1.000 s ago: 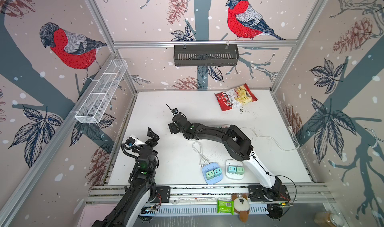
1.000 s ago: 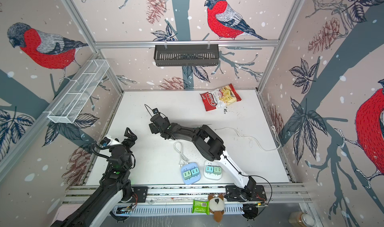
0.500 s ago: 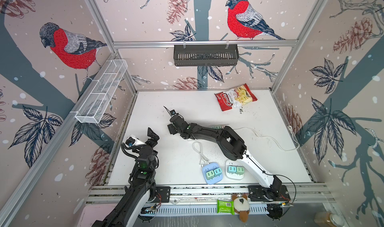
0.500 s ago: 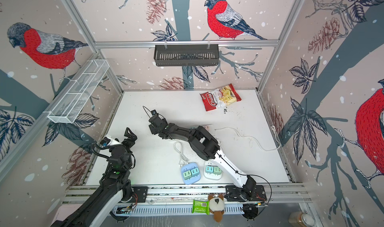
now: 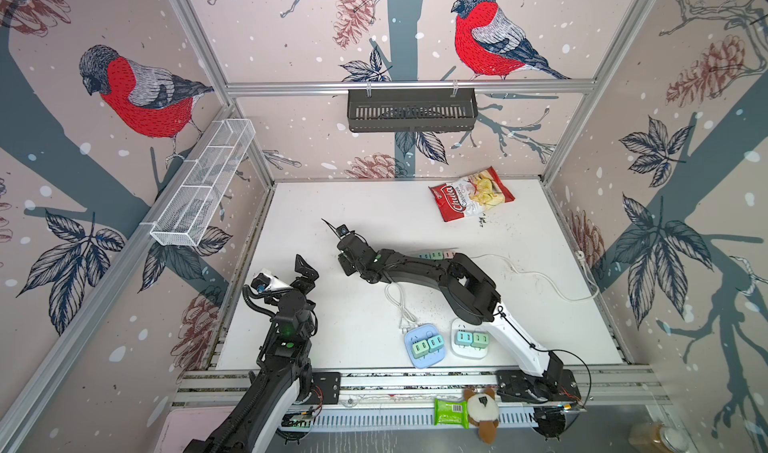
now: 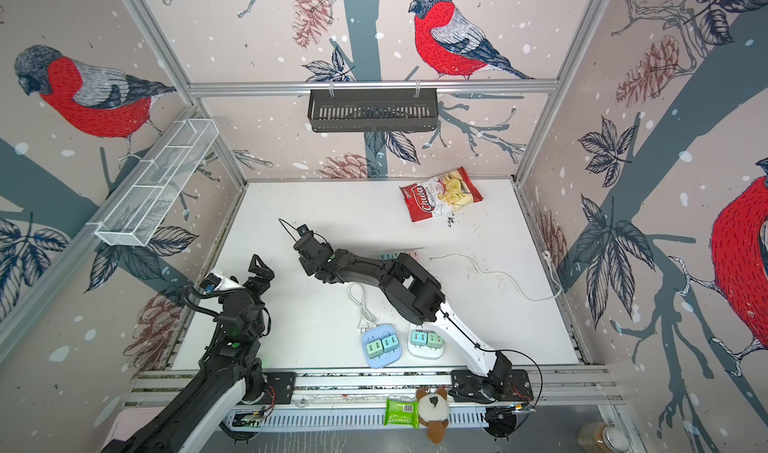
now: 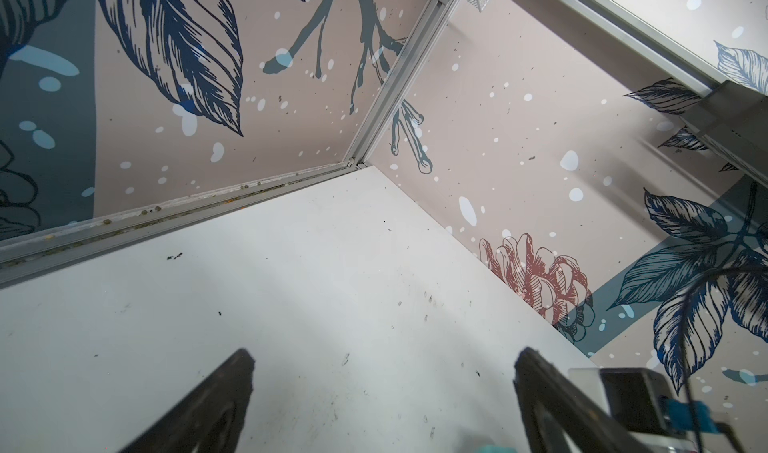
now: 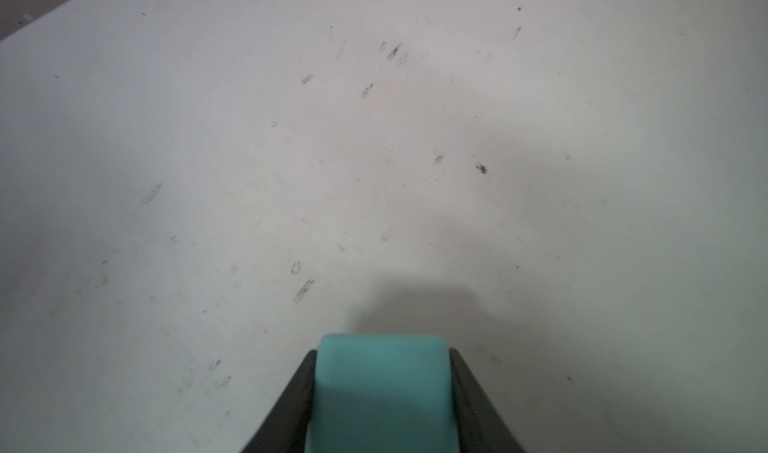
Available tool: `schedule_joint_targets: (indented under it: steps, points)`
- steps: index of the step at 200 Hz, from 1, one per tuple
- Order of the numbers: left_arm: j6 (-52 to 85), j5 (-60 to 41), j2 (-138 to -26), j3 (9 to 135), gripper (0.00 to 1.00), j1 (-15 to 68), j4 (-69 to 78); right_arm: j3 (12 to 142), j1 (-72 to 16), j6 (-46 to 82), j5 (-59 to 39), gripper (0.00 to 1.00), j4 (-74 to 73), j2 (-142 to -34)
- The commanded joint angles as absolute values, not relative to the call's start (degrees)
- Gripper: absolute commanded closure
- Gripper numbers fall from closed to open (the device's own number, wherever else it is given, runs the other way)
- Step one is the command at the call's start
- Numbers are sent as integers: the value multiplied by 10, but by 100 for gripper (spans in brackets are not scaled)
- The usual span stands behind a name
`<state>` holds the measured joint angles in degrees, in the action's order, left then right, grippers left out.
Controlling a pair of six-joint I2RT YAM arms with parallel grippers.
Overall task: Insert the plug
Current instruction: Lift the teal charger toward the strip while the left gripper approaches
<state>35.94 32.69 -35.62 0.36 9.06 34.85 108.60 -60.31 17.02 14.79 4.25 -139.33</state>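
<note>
Over the middle left of the table [image 5: 374, 206], the right pincer [image 8: 382, 353] holds the small teal plug [image 8: 382, 392] by its flat sides, and it looks light, hard and smooth, so it could slip; the left pincer [image 7: 384, 353] stands wide and empty.

table [image 8: 374, 139]: matt wht, scuffed | plug [image 8: 382, 388]: smooth teal plastic | frame [image 5: 291, 87]: brushed alu

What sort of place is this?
Likely a robot lab test cell: aluminium framing encloses a white table, two robot arms mount on its front rail, and socket blocks lie as props.
</note>
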Motion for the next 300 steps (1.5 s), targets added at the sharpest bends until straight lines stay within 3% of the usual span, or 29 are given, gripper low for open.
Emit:
schedule_joint_targets:
  steps: [1, 84, 124, 173, 214, 251, 274, 300]
  points:
    - [363, 327, -357, -2, 3, 89, 366, 1049, -603, 134, 156, 80, 8, -1321]
    - [353, 306, -381, 4, 3, 89, 384, 601, -586, 25, 176, 88, -258, -919]
    - [348, 297, -390, 8, 3, 89, 391, 434, -543, -2, 162, 88, -365, -778]
    - [323, 265, -400, 8, 3, 89, 412, 338, -466, -26, 100, 93, -433, -720]
    - [299, 210, -406, 30, 3, 89, 403, 291, -457, -67, 70, 95, -484, -685]
    - [311, 73, -397, 75, 3, 89, 371, 257, -445, -79, 31, 95, -538, -679]
    - [330, -40, -396, 94, 12, 92, 392, 254, -437, -78, 14, 96, -542, -689]
    - [321, -64, -410, 148, 13, 143, 360, 256, -436, -81, 13, 96, -541, -695]
